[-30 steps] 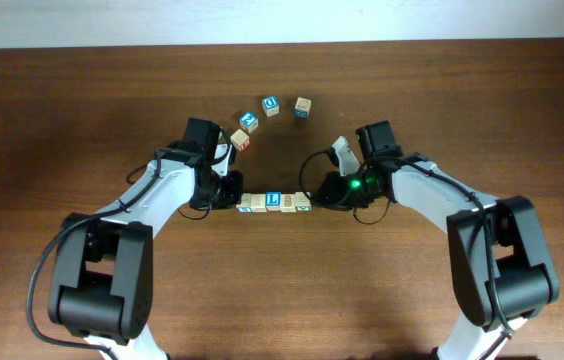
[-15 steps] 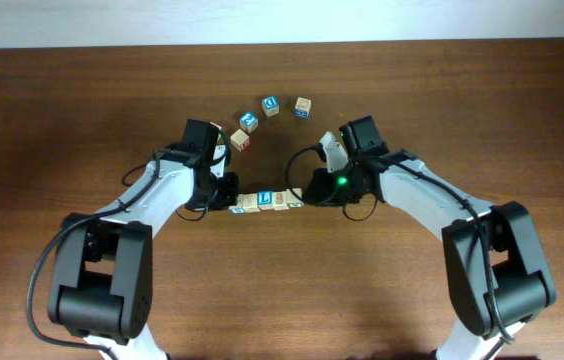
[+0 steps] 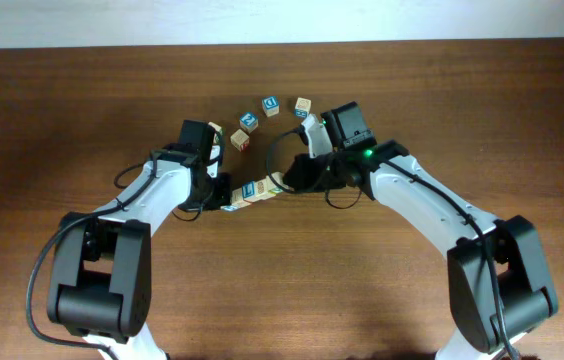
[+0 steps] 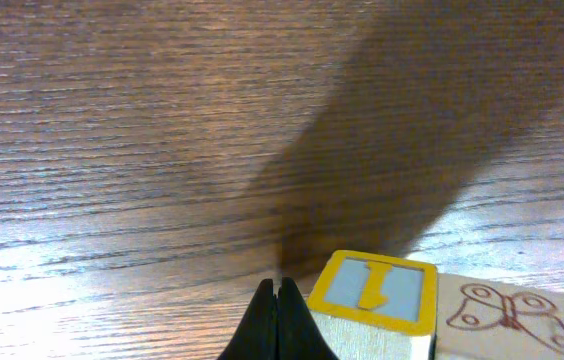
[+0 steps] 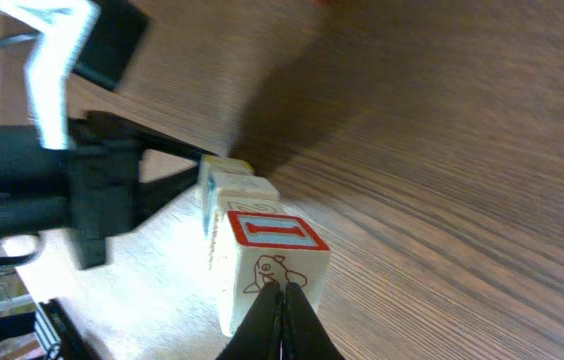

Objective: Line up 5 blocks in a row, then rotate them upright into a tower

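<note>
- Overhead: the row [image 3: 254, 192] of blocks is tilted up mid-surface [image 3: 82, 120]. Its long axis is slanted, with the left end low and the right end raised.
- Overhead: the left hand [image 3: 224, 201] is at the row's low left end and the right hand [image 3: 287, 182] is at its raised right end, so the row sits between them.
- Overhead: both arms reach up from the near edge and bend inward at the wrist. The right arm stretches further across, with a green light on its wrist.
- Overhead: loose blocks [image 3: 248, 121] lie in an arc beyond the row, apart from it.
- Left wrist: the left hand's fingers [image 4: 265, 322] are pressed together and hold nothing. Their tips are low on the surface, close against the near corner of the I block [image 4: 372, 290].
- Left wrist: that block has a yellow-framed top. The butterfly block [image 4: 497, 312] touches its far side, and the row runs off to the right edge.
- Right wrist: the right hand's fingers [image 5: 262, 322] are together with nothing between them. Their tips are against the animal-print side of the red block [image 5: 270, 233], whose top is red-framed.
- Right wrist: the row runs from that block up and left towards the black left hand, with pale blocks touching in line.
</note>
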Controlling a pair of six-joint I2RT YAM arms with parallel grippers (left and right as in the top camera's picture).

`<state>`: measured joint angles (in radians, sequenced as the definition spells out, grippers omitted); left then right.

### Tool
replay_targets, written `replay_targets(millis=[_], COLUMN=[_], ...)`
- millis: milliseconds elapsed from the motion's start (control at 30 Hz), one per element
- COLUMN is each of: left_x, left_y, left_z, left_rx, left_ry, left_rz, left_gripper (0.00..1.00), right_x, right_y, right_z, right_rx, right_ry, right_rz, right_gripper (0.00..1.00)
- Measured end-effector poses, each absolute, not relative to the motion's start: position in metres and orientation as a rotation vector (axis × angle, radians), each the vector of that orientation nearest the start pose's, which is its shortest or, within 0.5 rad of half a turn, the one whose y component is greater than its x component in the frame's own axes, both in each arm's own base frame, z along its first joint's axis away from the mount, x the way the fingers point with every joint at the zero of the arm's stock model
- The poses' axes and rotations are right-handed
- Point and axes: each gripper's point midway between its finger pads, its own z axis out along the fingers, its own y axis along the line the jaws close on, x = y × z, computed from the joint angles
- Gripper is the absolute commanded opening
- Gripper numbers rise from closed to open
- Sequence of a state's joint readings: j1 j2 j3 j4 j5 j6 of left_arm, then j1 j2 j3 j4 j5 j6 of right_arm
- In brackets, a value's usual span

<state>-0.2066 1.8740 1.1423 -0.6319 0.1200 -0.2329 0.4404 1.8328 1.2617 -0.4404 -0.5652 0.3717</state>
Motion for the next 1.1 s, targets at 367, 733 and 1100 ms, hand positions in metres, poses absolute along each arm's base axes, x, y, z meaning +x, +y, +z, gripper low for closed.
replay_targets(millis=[367, 733, 1100], left_x=[0.355, 0.348, 0.350], left_y=[-0.114, -0.109, -0.095], left_z=[0.008, 0.014, 0.016], left_rx=[0.006, -0.067, -0.130], left_ry=[2.961, 2.989, 2.986], left_rz=[-0.378, -0.501, -0.511], left_gripper=[0.00, 0.00, 0.00], right_x=[0.340, 0.333, 0.338], right_y=[0.323, 0.338, 0.345], right_z=[0.146, 0.148, 0.150], right_rx=[-0.438, -0.467, -0.455], right_ry=[2.561, 2.543, 2.511], right_rz=[1.174, 1.169, 1.129], right_gripper=[0.04, 0.04, 0.04])
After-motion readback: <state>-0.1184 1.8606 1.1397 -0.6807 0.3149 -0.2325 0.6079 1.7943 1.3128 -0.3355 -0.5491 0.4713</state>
